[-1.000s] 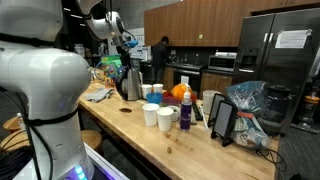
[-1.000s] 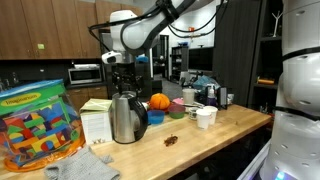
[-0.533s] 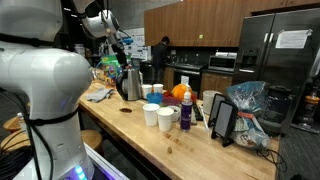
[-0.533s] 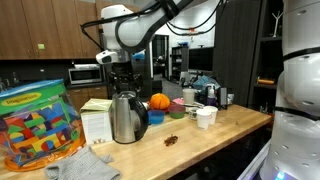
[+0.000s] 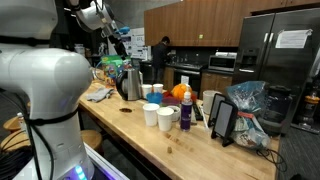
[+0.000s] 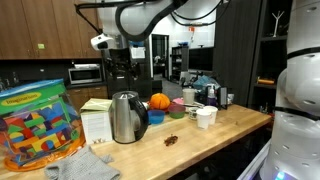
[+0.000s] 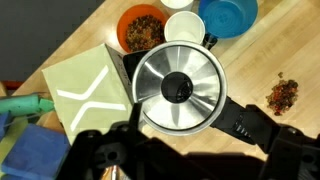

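Note:
A steel kettle with a black lid knob and black handle stands on the wooden counter in both exterior views (image 5: 131, 80) (image 6: 125, 117). The wrist view looks straight down on its lid (image 7: 180, 85). My gripper (image 6: 121, 68) hangs well above the kettle, clear of it and empty; it also shows in an exterior view (image 5: 122, 44). In the wrist view my gripper (image 7: 185, 160) shows as dark fingers set wide apart at the bottom edge, so it looks open.
Beside the kettle are a green box (image 7: 85, 90), an orange bowl (image 7: 143, 28), a white cup (image 7: 183, 25), a blue bowl (image 7: 228, 15) and some crumbs (image 7: 283, 93). A tub of toy blocks (image 6: 35, 125), paper cups (image 5: 151, 114) and a tablet stand (image 5: 222, 120) share the counter.
My gripper has risen from just over the kettle's top to well above it. The kettle has stayed in place on the counter.

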Robot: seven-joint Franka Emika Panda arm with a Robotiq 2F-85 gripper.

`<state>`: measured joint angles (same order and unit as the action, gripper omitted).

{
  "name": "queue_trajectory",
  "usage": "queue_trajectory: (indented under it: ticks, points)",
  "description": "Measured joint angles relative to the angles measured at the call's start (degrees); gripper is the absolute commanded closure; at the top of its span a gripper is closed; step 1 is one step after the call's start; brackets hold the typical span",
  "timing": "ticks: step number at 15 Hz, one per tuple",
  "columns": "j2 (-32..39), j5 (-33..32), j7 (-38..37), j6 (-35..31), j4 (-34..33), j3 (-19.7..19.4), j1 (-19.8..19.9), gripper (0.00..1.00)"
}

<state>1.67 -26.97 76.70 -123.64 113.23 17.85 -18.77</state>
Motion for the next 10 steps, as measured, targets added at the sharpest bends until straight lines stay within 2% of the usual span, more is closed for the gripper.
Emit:
queue_trajectory:
  ticks: [5, 10]
  points:
    - [-4.55, 0.00, -2.51, 1.32, 1.08, -0.27, 0.49, 0.00]
    - [-10.92, 1.13, -3.94, 2.56, 6.54, -2.32, 2.33, 0.00]
